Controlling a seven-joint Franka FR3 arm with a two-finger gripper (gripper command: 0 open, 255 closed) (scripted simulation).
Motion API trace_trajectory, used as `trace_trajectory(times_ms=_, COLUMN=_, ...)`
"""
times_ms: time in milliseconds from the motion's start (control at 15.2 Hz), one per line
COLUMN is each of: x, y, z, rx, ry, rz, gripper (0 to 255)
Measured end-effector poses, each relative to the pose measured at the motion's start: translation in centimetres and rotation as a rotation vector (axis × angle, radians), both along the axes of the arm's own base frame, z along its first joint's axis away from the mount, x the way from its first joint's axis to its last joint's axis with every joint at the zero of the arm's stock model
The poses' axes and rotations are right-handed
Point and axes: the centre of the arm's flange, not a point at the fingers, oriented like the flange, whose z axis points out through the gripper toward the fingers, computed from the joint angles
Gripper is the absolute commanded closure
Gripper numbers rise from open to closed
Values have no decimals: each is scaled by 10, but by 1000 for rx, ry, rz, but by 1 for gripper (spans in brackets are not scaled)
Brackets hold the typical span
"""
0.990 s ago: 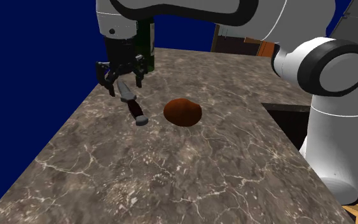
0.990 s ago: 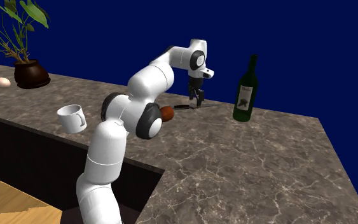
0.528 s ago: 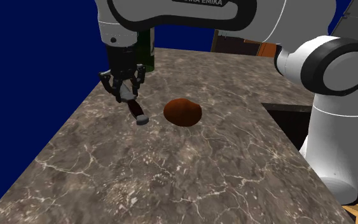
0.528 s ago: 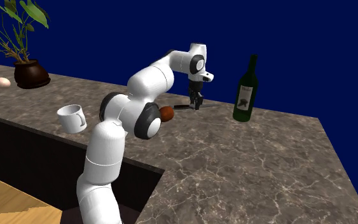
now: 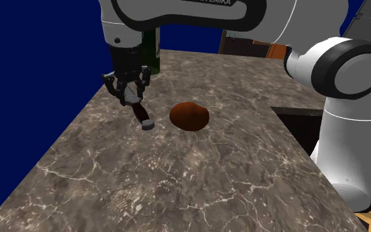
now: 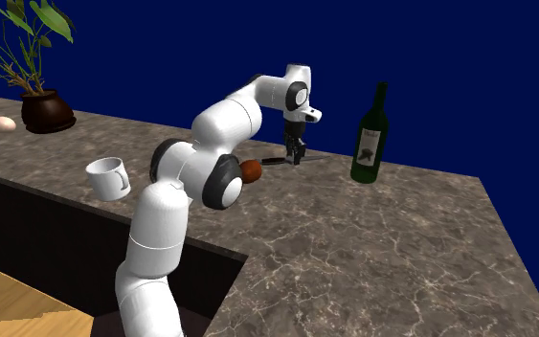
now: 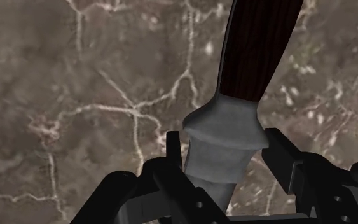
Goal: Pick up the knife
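**Lowered gripper now pinches the knife beside the brown lump**

Compared with a second ago, the black gripper (image 5: 130, 97) has dropped from above the counter and drawn its jaws in. Over the last half second nothing has visibly shifted. In the wrist view its two fingers (image 7: 173, 153) press against either side of the knife (image 7: 255, 51), at the grey collar where the dark reddish handle begins. The blade is hidden beneath the hand.

The knife lies just beside a rounded brown lump (image 5: 189, 116), on the shoulder view's left of it and not touching it. Its handle slants out from the gripper toward the near side of the lump, and its grey end cap appears to rest on the marbled stone counter (image 5: 177, 184).

Behind the lump, farther from the stand, a dark green bottle (image 6: 369, 134) stands upright. Well away from the lump, toward the second exterior view's left, are a white mug (image 6: 111, 178), a potted plant (image 6: 45, 107) and an egg (image 6: 3, 123).

The knife looks rigid, slim and light. Its smooth handle may be slippery. The hold sits at the collar, not the handle's middle, so the handle end may sag or swivel once lifted.
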Motion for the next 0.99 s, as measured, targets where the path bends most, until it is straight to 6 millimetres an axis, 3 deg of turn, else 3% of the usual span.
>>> trace_trajectory(times_ms=990, x=1, y=0, z=75, rx=0, ry=0, rz=0, gripper=255)
